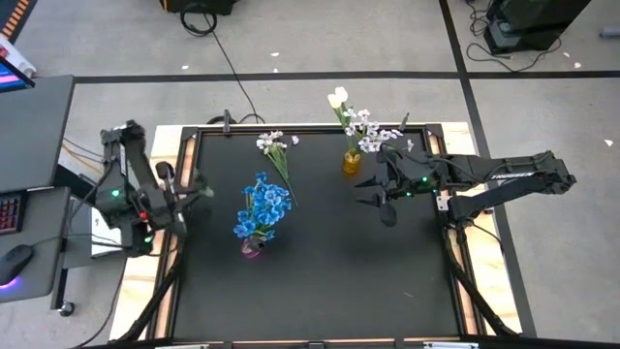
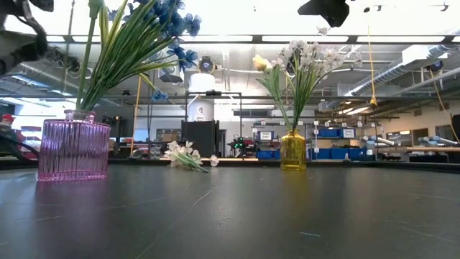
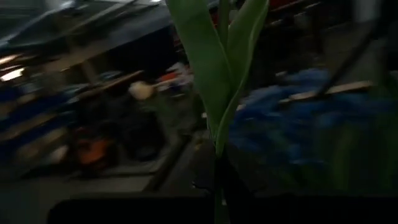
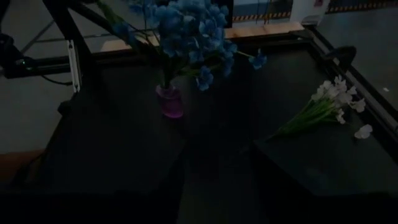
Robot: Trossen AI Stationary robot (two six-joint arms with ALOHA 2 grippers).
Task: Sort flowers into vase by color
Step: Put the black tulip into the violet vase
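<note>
A green-leaved flower stem (image 3: pixel 219 81) is gripped in the closed left claw (image 1: pixel 186 197) at the left edge of the black counter (image 1: pixel 320 281). The right claw (image 1: pixel 380 199) hangs open beside the yellow glass vase (image 1: pixel 352 161) of white flowers. One white blossom spray (image 1: pixel 274 145) lies unsorted; blue blossoms (image 1: pixel 262 208) fill the pink ribbed vase (image 2: pixel 73 150). Next, the held stem's colour must be matched to a vase.

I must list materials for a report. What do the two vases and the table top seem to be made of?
Pink vase: probably glass or clear plastic, see-through, ribbed, glossy. Yellow vase: likewise tinted and see-through, smooth, stems visible inside. Table top: a black matte sheet, with faint reflections only; exact material unclear.
</note>
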